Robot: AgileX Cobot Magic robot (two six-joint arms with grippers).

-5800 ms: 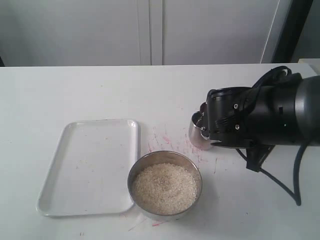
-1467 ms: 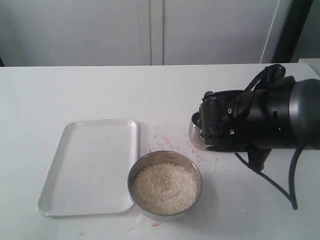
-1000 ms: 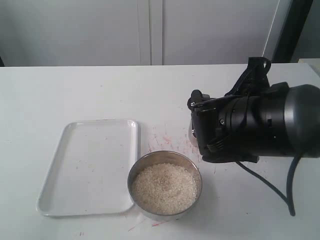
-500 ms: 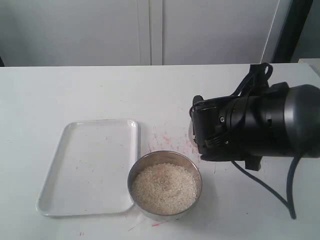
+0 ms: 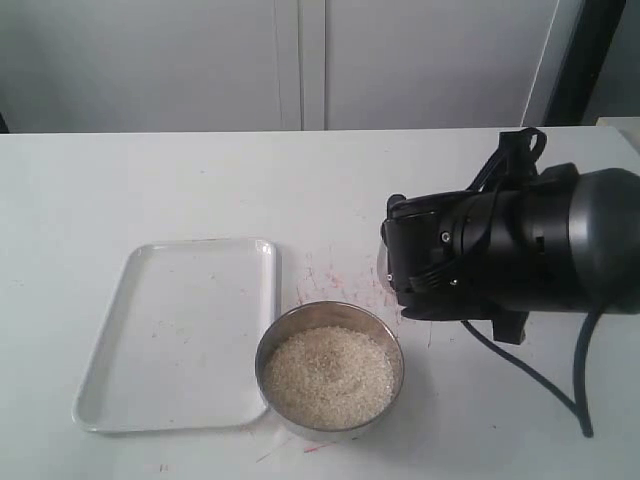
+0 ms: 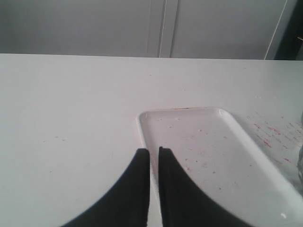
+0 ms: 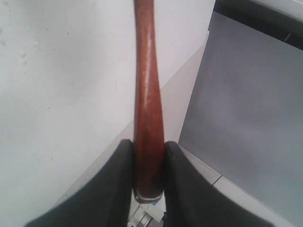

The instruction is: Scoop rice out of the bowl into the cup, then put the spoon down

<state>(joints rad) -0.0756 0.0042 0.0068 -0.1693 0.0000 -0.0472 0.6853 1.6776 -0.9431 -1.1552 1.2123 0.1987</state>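
Note:
The wide steel bowl point(image 5: 391, 345) stands near the table's front, filled with white rice point(image 5: 328, 377). Just behind it to the right, only a sliver of the steel cup point(image 5: 382, 266) shows past the bulky black right arm point(image 5: 500, 255) hanging over it. My right gripper point(image 7: 148, 144) is shut on the handle of the reddish-brown wooden spoon point(image 7: 146, 71). The spoon's oval end is out of view, and the exterior view hides the whole spoon. My left gripper point(image 6: 154, 150) is slightly open and empty, held well up and short of the white tray point(image 6: 246, 142).
A white rectangular tray point(image 5: 130, 400) lies left of the bowl, touching or almost touching it. Pink smears point(image 5: 325, 280) mark the table between tray and cup. A black cable point(image 5: 540, 380) trails from the right arm over the table's right side.
Over the last seconds the right arm shifted left, covering more of the cup. In the last half second it barely moved. Bowl and tray stayed put.

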